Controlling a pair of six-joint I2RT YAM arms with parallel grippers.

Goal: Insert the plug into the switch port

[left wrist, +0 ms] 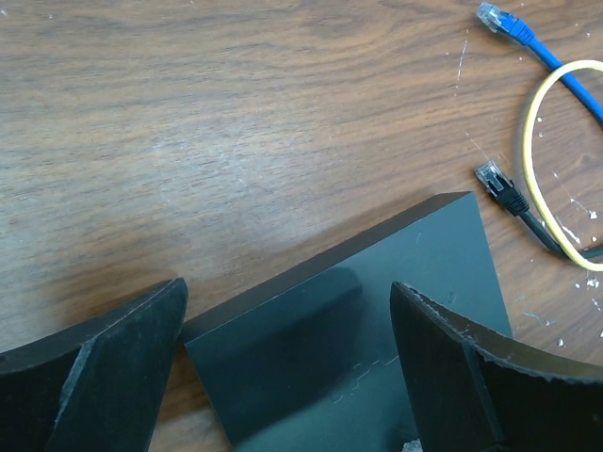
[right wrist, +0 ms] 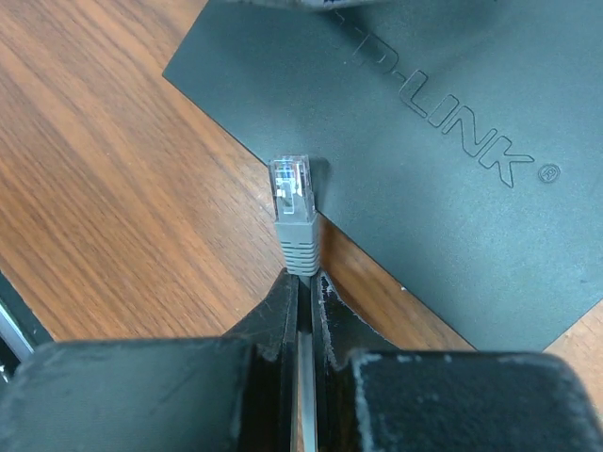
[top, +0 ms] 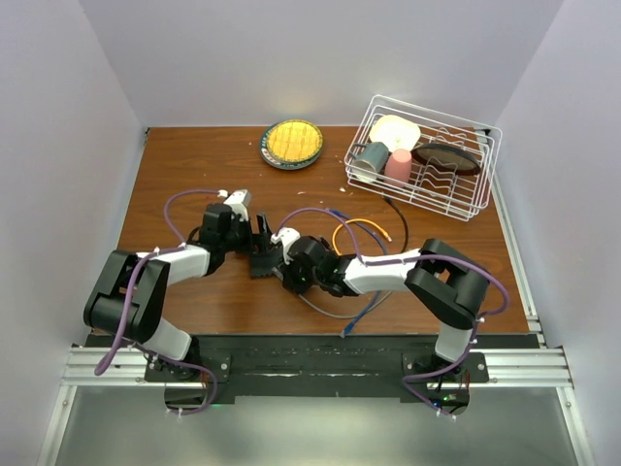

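The right end effector (right wrist: 303,281) is pinched shut on the grey plug (right wrist: 292,202). It holds the wire just behind the plug's grey sleeve. In the right wrist view the plug stands in the middle of the frame, with its clear tip pointing up. The tip is right at the edge of the black network switch (right wrist: 424,113), which fills the upper right. No switch port shows in any view, so it cannot be told which side the holes are on.

The left end effector (left wrist: 287,306) is spread wide over the switch. One of its fingers (left wrist: 104,377) is at the lower left of the left wrist view, just off a corner of the box. The other is at the lower right, over the box top. It does not look like it grips anything.

The switch lies loose on the tabletop (left wrist: 188,113). If the plug pushes it while nothing holds it, the box could slide away and the plug would not click in. The grip is on the soft wire, so the plug could bend sideways or slip back when pushed. If the plug is turned the wrong way, or hits the plain wall and not a hole, it could jam. A blue cable (left wrist: 546,52), a black cable (left wrist: 492,179) and a yellow cable (left wrist: 532,122) lie at the right of the left wrist view, near the box corner. A sliding box could bump them.
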